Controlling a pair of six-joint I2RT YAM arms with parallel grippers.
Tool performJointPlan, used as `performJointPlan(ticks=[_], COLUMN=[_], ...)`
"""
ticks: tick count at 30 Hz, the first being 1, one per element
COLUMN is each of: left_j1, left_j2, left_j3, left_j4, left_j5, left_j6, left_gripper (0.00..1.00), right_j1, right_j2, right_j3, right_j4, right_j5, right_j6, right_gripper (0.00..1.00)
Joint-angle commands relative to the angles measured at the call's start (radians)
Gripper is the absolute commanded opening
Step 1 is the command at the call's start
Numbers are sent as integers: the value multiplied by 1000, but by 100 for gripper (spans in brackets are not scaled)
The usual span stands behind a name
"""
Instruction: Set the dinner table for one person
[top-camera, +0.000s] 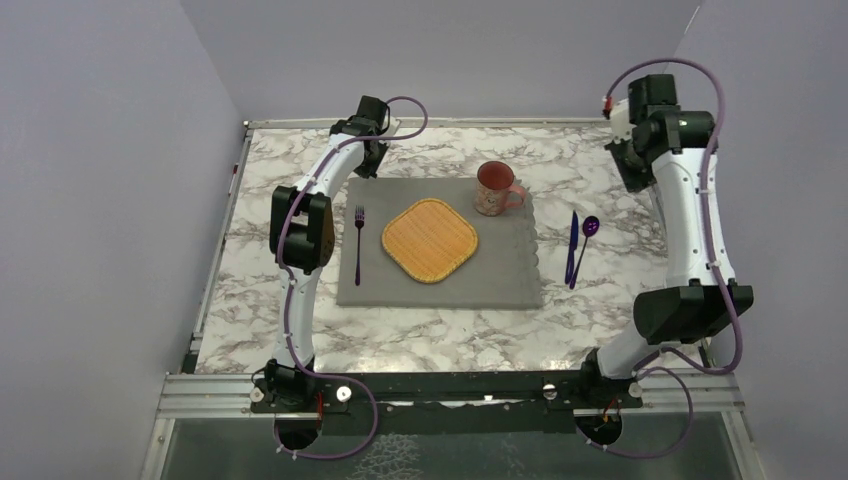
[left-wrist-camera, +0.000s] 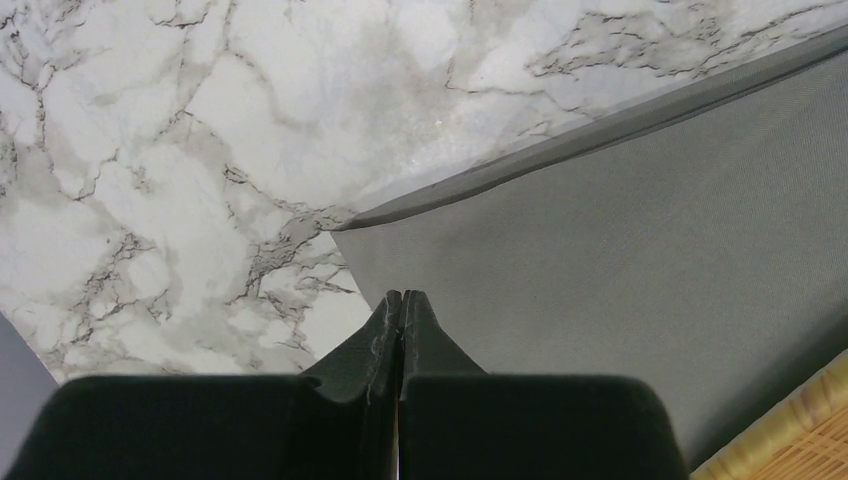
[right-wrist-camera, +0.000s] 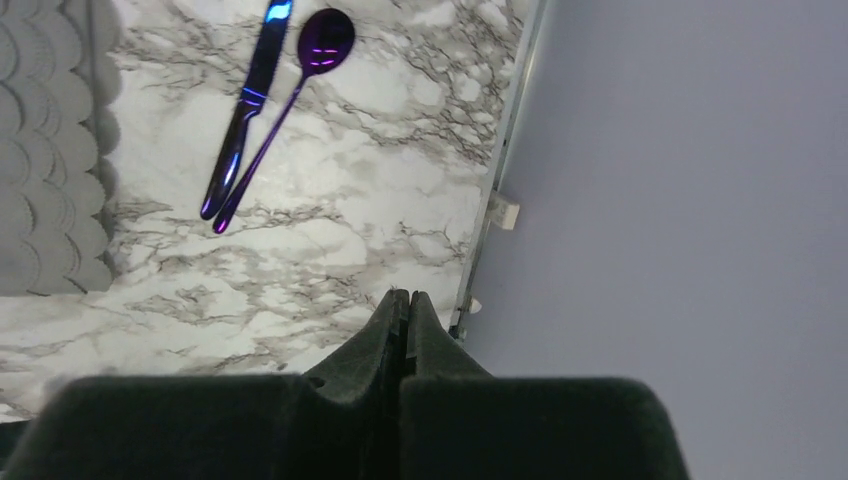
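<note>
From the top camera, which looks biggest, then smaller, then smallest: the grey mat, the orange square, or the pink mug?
1. grey mat, biggest by far
2. orange square, in the middle
3. pink mug, smallest

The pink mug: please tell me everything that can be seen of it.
The pink, ceramic-looking mug stands upright, with a pale pattern and its handle pointing right. It rests on the far right corner of the grey scalloped cloth placemat, apart from the square woven yellow mat. Only the placemat touches it.
</note>
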Motion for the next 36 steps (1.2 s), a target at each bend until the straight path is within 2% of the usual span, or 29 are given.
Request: performJointPlan(ticks=[1,8,12,17,18,22,27,36], left_j1=[7,10,11,11,11,11,11,11], left_j2=[-49,-128,-194,-286,-298,-331,-345,-369], left_j3=[31,-21,-77,-175,-193,-252,-257,-270], left_j4=[-33,-55,-70,-74,-74,-74,-74,-76], left_j5=[25,93,148,193,190,187,180,181], left_j6=[-18,-15,-11,0,0,-5,-6,0], left_gripper=[0,0,0,0,1,1,1,1], right_j1=[-117,-293,-304,-304,-304,-303,-303,-312], right_j2=[6,134,168,157,156,164,192,265], right_j3=[57,53,-3,-166,-197,-301,-363,-441], right_j4=[-26,-26,-16,68,78,107,167,285], right_j5=[-211,-472,-609,-653,-659,-722,-726,-720], right_j6=[-38,-56,-53,-39,-36,-9,40,110], right_gripper=[1,0,1,1,2,19,37,41])
